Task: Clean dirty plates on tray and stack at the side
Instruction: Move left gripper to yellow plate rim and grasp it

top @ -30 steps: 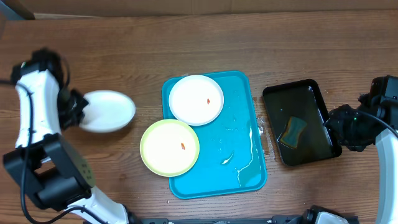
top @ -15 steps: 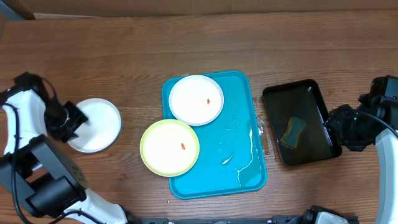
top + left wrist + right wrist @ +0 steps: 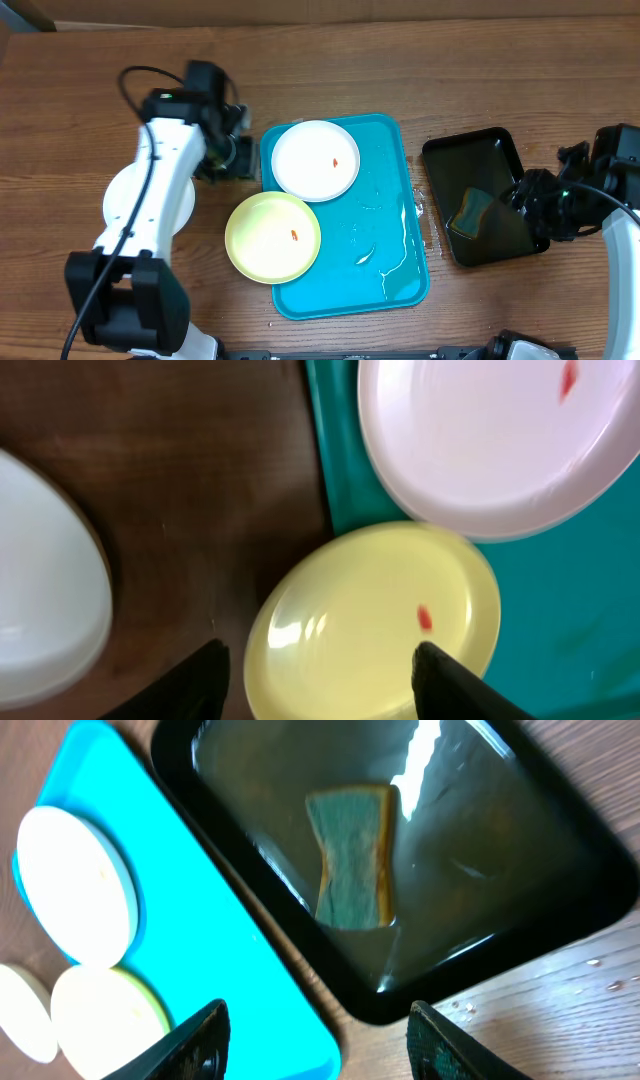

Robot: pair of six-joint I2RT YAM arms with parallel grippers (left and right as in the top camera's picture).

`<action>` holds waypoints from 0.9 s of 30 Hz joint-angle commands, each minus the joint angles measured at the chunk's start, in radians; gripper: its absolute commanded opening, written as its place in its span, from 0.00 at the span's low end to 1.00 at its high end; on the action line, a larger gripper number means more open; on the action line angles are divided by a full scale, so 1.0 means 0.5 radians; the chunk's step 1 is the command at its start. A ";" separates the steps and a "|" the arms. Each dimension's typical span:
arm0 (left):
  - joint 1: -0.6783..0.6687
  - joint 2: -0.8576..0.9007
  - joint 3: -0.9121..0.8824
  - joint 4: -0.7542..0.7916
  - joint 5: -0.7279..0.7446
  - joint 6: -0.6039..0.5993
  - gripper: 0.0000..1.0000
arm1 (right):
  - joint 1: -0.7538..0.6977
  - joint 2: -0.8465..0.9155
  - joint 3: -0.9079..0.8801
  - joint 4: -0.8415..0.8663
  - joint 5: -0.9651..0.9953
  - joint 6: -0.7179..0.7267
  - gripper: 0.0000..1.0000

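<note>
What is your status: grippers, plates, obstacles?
Left gripper open, empty, beside tray. Right gripper open near black tray. Plain white plate on table; specked white plate, yellow plate on tray. Nothing in the way.

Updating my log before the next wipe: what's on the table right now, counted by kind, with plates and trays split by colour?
White plates: 2
Yellow plate: 1
Blue tray: 1
Black tray: 1
Sponge: 1
Total: 6

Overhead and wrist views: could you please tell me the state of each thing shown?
white plate on tray: dirty, red speck
yellow-green plate: dirty, red speck, overhangs tray edge
white plate on table: no speck visible
tray: wet
black tray: holds water
sponge: in black tray
left gripper: open, empty
right gripper: open, empty
</note>
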 commanded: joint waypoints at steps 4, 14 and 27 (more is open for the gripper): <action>-0.012 0.030 -0.166 -0.275 -0.236 -0.509 0.41 | -0.009 -0.011 -0.125 -0.003 -0.090 -0.075 0.59; 0.055 -0.269 -0.717 -0.015 -0.269 -0.616 0.63 | -0.009 -0.011 -0.154 0.037 -0.090 -0.074 0.59; 0.079 -0.283 -1.181 0.595 -0.063 -0.569 0.04 | -0.010 -0.011 -0.154 0.043 -0.090 -0.074 0.60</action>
